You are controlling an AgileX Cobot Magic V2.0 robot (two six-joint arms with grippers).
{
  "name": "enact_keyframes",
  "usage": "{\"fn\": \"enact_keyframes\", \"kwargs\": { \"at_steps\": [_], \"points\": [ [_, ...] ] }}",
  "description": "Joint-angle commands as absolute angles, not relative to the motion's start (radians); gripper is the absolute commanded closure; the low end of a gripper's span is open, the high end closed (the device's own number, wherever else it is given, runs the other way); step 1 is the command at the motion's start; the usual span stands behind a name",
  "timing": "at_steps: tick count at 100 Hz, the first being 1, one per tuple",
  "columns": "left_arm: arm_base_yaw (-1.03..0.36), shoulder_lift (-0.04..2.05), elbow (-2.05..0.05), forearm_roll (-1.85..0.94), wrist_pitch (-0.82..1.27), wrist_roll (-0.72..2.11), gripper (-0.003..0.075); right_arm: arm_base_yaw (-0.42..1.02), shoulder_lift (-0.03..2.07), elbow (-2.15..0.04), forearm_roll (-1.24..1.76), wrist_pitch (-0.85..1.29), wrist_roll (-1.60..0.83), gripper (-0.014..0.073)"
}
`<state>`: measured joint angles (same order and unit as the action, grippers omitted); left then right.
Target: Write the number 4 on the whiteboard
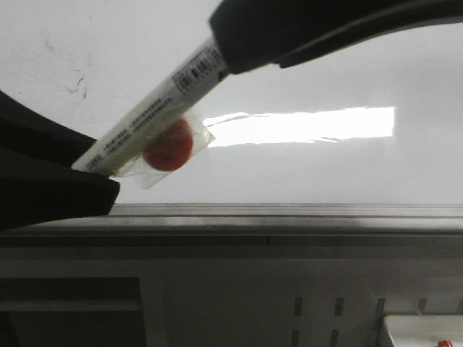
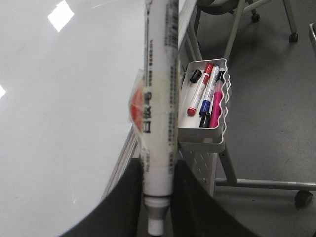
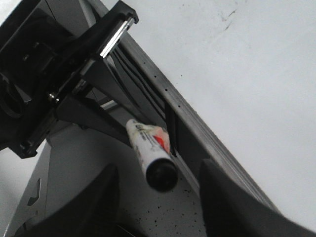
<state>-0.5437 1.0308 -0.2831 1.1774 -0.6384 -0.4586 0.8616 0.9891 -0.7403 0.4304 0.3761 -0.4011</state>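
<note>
Across the front view, the whiteboard (image 1: 311, 65) carries a light glare at 3 o'clock; no number 4 is discernible. Left tool (image 2: 157, 197) pinches the marker (image 2: 159, 98). Right tool (image 3: 158, 190) is spread. The left wrist view shows the pen tray (image 2: 217, 138) and floor (image 2: 276, 98).

office or classroom: whiteboard (image 1: 304, 65), marker tray (image 2: 217, 133), chair castors (image 2: 302, 197).

The white marker (image 1: 155, 108) carries a barcode and rows of small dark print, all too blurred to read.
</note>
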Motion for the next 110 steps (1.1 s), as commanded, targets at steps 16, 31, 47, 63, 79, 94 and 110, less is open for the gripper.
{"fn": "enact_keyframes", "kwargs": {
  "at_steps": [16, 31, 47, 63, 79, 94, 110],
  "points": [
    [-0.549, 1.017, -0.306, 1.14, -0.704, -0.46, 0.0741, 0.889, 1.073, -0.852, 0.442, 0.331, -0.413, 0.0303],
    [-0.549, 1.017, -0.306, 1.14, -0.723, -0.46, 0.0741, 0.893, 1.109, -0.858, 0.442, 0.347, -0.413, 0.0368],
    [-0.549, 1.017, -0.306, 1.138, -0.723, -0.46, 0.074, 0.893, 1.118, -0.858, 0.442, 0.369, -0.413, 0.0507],
    [-0.549, 1.017, -0.306, 1.135, -0.723, -0.46, 0.0721, 0.893, 1.118, -0.858, 0.435, 0.351, -0.413, 0.0664],
    [-0.537, 1.017, -0.306, 1.092, -0.707, -0.469, 0.0524, 0.893, 1.116, -0.858, 0.408, 0.329, -0.413, 0.0664],
    [-0.498, 0.999, -0.306, 0.959, -0.62, -0.488, 0.0363, 0.853, 1.12, -0.906, 0.403, 0.314, -0.413, 0.0664],
    [-0.458, 0.925, -0.306, 0.823, -0.559, -0.488, 0.0349, 0.745, 1.135, -1.005, 0.402, 0.373, -0.413, 0.0664]
  ]
}}
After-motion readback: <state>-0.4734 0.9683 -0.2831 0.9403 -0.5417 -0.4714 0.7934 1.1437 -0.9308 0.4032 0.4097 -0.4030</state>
